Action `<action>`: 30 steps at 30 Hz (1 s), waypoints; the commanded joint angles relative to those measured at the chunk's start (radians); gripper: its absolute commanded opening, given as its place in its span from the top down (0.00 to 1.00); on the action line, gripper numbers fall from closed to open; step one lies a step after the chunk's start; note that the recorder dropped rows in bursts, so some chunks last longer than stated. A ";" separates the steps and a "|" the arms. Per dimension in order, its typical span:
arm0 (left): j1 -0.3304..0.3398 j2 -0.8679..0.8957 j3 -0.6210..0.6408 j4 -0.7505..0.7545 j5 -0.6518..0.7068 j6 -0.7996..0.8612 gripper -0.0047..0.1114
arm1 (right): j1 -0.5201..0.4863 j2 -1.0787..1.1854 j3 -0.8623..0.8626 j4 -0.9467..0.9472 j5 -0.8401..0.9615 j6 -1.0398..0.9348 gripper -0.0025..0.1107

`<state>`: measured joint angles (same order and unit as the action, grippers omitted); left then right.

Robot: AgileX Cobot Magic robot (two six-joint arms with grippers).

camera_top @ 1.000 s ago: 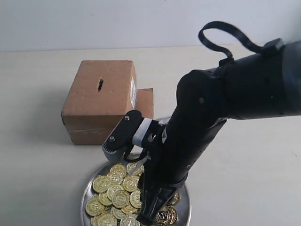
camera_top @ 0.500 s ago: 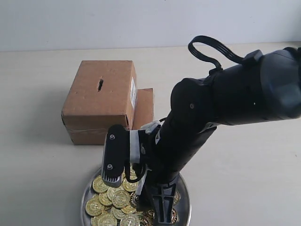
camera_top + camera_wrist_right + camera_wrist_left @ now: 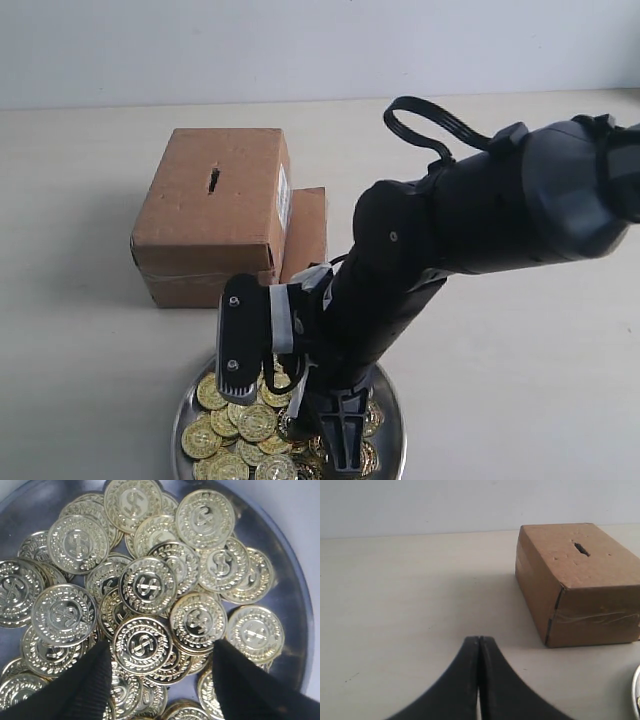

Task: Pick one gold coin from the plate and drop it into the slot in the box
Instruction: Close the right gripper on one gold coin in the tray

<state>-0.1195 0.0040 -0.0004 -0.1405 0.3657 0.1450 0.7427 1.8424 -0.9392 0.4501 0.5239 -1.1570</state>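
Several gold coins point(image 3: 245, 422) lie heaped on the silver plate point(image 3: 187, 407) at the front of the exterior view. My right gripper point(image 3: 161, 652) hangs open just above the heap, its fingers point(image 3: 85, 680) straddling a coin point(image 3: 142, 645) stamped with a dollar sign. The plate's rim point(image 3: 292, 605) shows beside the coins in the right wrist view. The brown cardboard box point(image 3: 215, 215) stands behind the plate, its dark slot point(image 3: 213, 180) in the top face. My left gripper point(image 3: 479, 639) is shut and empty over the bare table, with the box point(image 3: 580, 582) and slot point(image 3: 580, 548) ahead of it.
A loose cardboard flap point(image 3: 306, 232) lies flat against the box's right side. The right arm point(image 3: 470, 220) reaches in from the right and hides part of the plate. The table point(image 3: 90, 380) is pale beige, with a white wall behind.
The right arm has swung left and lowered, turning its gripper down onto the coin heap. Between the last two frames it only settled slightly. The box has not moved.
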 commanded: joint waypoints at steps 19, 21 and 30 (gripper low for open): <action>-0.004 -0.004 0.000 -0.002 -0.010 0.000 0.96 | 0.002 0.017 -0.084 -0.066 0.142 0.088 0.53; -0.004 -0.004 0.000 -0.002 -0.010 0.000 0.96 | 0.002 0.031 -0.084 -0.064 0.149 0.088 0.53; -0.004 -0.004 0.000 -0.002 -0.010 0.000 0.96 | 0.060 0.074 -0.097 -0.112 0.121 0.088 0.53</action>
<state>-0.1195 0.0040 -0.0004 -0.1405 0.3657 0.1450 0.7912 1.9151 -1.0215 0.3673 0.6550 -1.0724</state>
